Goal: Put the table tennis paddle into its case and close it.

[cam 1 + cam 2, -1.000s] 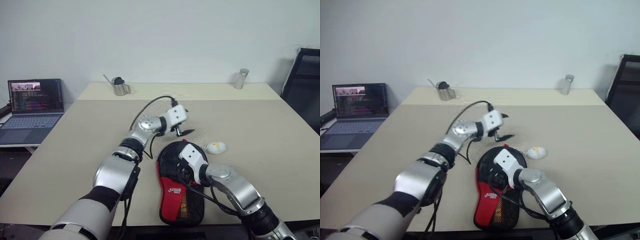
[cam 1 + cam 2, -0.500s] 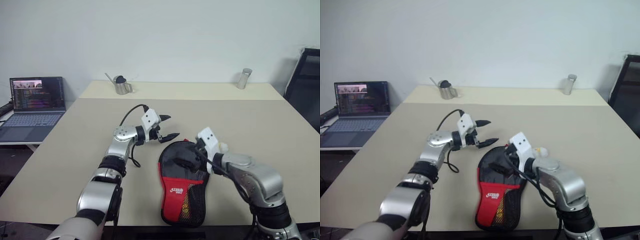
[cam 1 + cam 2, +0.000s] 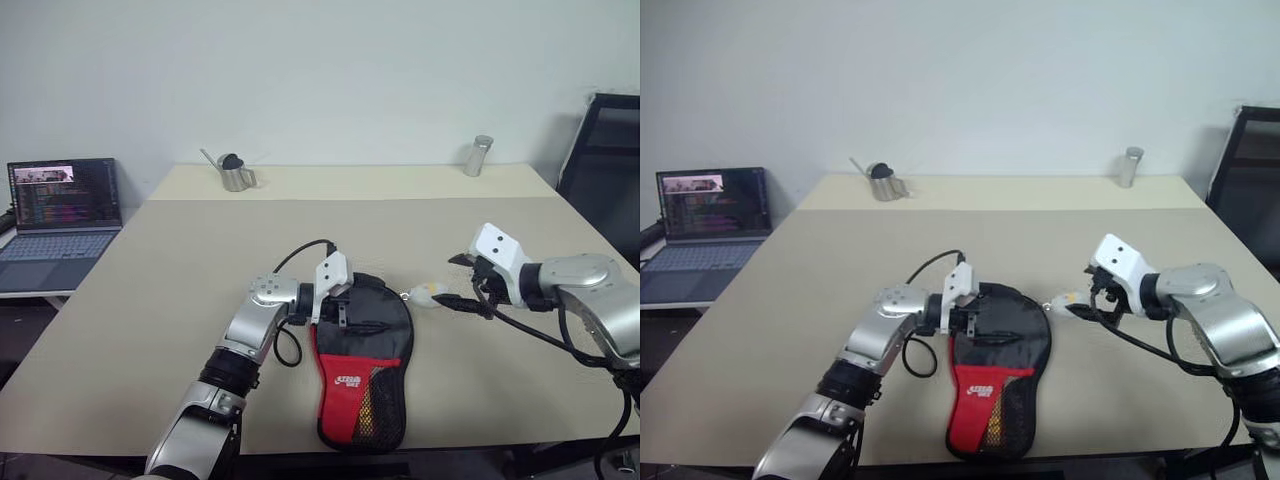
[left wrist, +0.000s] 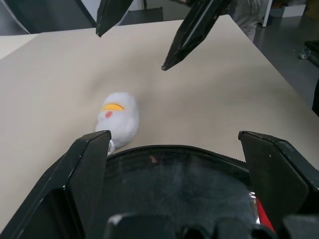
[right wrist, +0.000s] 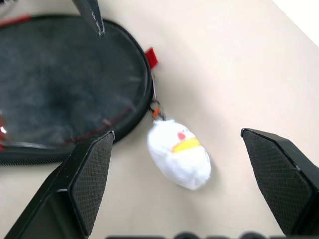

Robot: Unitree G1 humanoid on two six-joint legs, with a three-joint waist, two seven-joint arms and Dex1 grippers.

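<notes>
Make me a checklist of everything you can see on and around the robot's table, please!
Surface: beige table, a paler strip along the far edge.
Job's things: black and red case flat near the front edge; paddle not seen.
Clutter: small white plush charm clipped to the case's zip; metal pitcher and metal cylinder at the far edge.
Grippers: left gripper over the case's round end, fingers open; right gripper above the charm, open, holding nothing.
Cables: black cable looping off the left wrist.
Surroundings: open laptop left, black chair right, white wall.
</notes>
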